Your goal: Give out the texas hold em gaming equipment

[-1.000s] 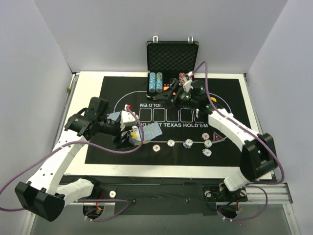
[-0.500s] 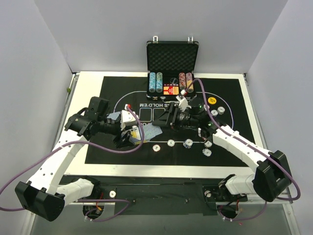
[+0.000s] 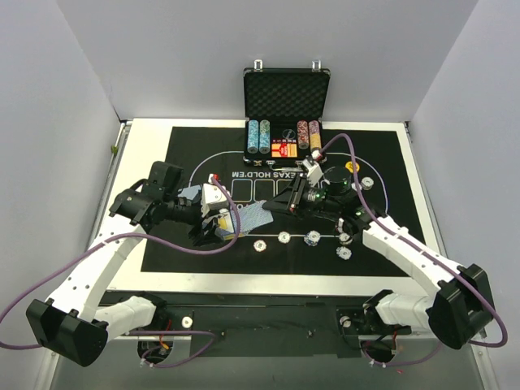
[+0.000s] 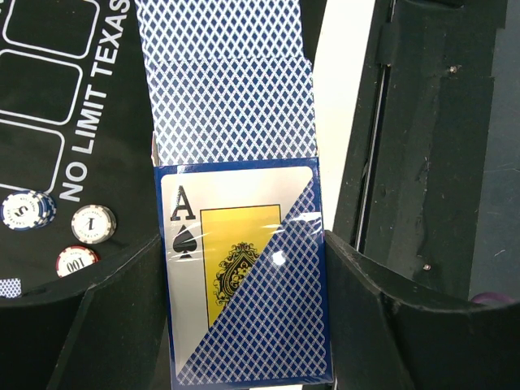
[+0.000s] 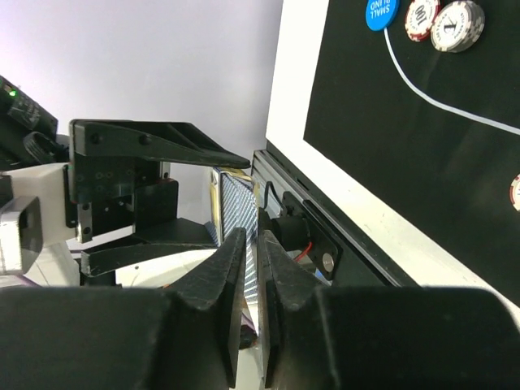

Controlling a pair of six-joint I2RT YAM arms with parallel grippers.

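Since the card (image 4: 231,106) is thin, slick and bendy, I find the right gripper (image 5: 250,240) rightly pinched almost closed on its projecting end. The left gripper (image 4: 242,237) clamps the pack (image 4: 244,309) over the mat (image 3: 382,162).

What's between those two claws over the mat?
A blue-backed playing card: it sticks out of the card box in the left gripper, and the right gripper pinches its far end. The top view shows it.

Left arm (image 3: 97,268): enters lower left; left gripper (image 3: 213,219) centre-left, clamped on card deck (image 4: 244,268) | Right arm (image 3: 406,252): enters lower right; right gripper (image 3: 273,206) mid-frame, pinching top card (image 4: 221,36).
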